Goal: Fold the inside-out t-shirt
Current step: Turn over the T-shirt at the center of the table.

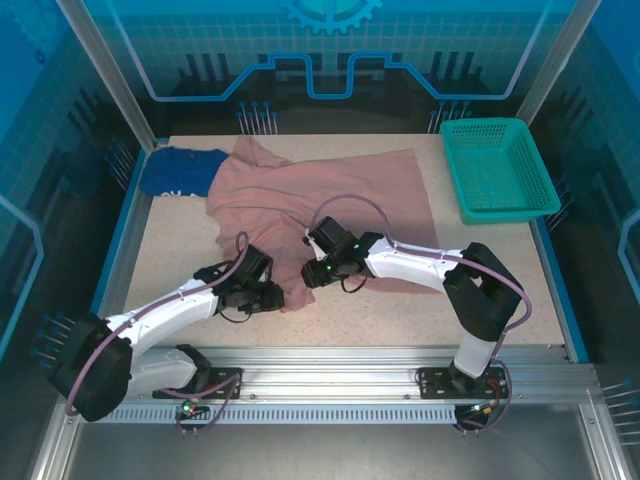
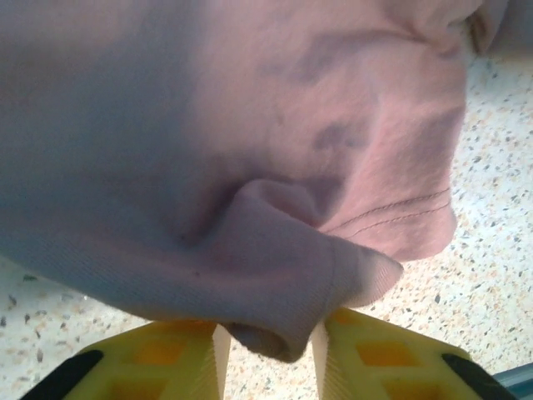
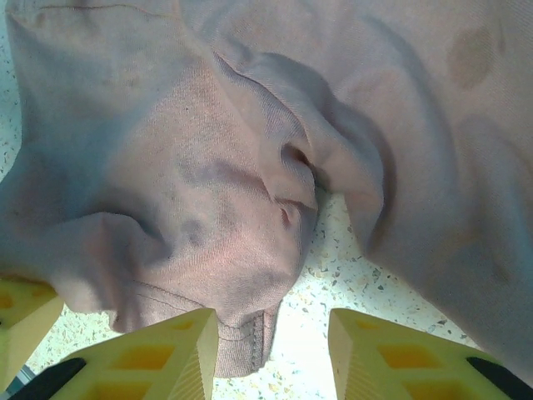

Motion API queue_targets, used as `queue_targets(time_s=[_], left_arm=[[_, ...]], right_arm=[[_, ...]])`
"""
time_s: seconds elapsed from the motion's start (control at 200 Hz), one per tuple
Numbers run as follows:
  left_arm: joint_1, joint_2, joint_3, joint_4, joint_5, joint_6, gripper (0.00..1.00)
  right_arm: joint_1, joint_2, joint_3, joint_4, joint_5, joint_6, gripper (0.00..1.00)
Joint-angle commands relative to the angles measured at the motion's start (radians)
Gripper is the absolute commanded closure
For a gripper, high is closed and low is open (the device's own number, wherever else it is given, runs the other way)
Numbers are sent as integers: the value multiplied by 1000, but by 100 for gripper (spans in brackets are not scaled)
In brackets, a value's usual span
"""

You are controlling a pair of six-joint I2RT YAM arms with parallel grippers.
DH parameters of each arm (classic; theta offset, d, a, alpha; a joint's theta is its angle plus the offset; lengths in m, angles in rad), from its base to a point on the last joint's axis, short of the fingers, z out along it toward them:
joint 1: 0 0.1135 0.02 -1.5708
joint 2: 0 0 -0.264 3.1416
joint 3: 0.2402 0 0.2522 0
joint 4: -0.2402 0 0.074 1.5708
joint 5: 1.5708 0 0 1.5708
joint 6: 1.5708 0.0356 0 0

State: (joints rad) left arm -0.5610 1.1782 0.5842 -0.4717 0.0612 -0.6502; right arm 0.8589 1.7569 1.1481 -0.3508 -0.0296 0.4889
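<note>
t-shirt (image 1: 330, 190) is lying crumpled on the worktop (image 1: 400, 310) with 0 folds done, left pincer (image 2: 271, 333) sitting parted around a hem bunch, right pincer (image 3: 273, 317) hovering open, empty.

The top view is evenly bright and sharp, while both wrist views are soft, with the shirt (image 2: 117, 133) shadowed bluish at left.

Dusty-pink t-shirt (image 1: 330, 195), rumpled, lying mostly spread out, near edge bunched into folds.

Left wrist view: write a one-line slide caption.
Left gripper straddling a bunched fold of the pink t-shirt on the speckled table.
</note>
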Motion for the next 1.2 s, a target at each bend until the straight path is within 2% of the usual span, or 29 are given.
queue_targets(time_s=[0.0,0.395,0.695,0.84,1.095,1.196], left_arm=[[15,0,-9,34,21,4,63],[18,-113,-18,10,-11,-19,57],[20,-64,-30,62,4,-28,57],[19,-51,-33,81,9,-30,66],[36,-106,-54,22,1,-25,100],[59,-182,-73,-19,-11,-33,100]], right_arm=[[14,16,16,-22,11,-14,60],[24,42,27,-28,18,-17,60],[26,38,24,-33,29,-19,61],[26,20,18,-40,38,-19,61],[11,-101,-14,-146,129,-49,53],[-44,-202,-90,-238,187,-35,49]])
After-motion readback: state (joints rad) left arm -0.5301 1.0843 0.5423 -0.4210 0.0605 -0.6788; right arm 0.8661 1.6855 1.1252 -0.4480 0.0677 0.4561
